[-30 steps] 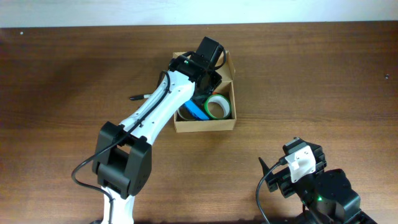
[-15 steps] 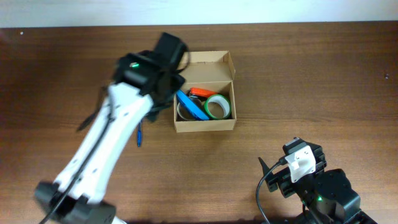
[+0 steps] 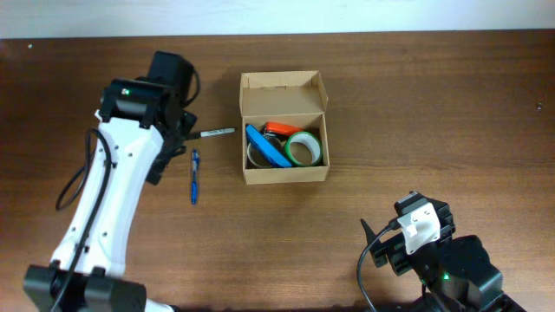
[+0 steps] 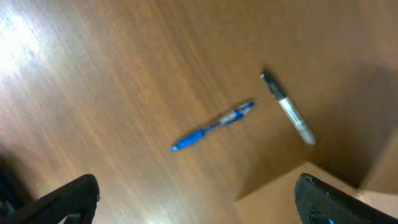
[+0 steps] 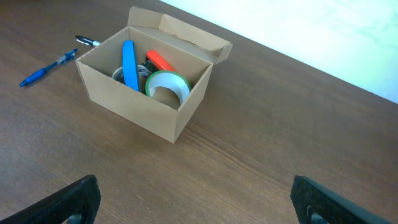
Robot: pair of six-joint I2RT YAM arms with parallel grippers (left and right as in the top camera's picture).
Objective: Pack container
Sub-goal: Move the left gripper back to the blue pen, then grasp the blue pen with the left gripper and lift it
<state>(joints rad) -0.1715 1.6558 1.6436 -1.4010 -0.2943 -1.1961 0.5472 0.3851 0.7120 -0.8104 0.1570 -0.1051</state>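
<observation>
Our left gripper (image 4: 196, 200) hangs empty with jaws spread wide, the blue pen (image 4: 214, 126) lying at its 12 o'clock, long axis 8-to-2 (wrist view). Overhead, the container (image 3: 284, 173) stands at the pen's 3 o'clock. Our right gripper (image 5: 193, 202), jaws likewise parted, sits well apart, so we judge the left arm nearer.

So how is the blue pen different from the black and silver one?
The blue pen is mostly blue; the black-capped marker is silvery. In the overhead view the pen lies up-and-down, the marker sideways, pointing at the cardboard box. Both lie flat on the table, outside the box.
</observation>
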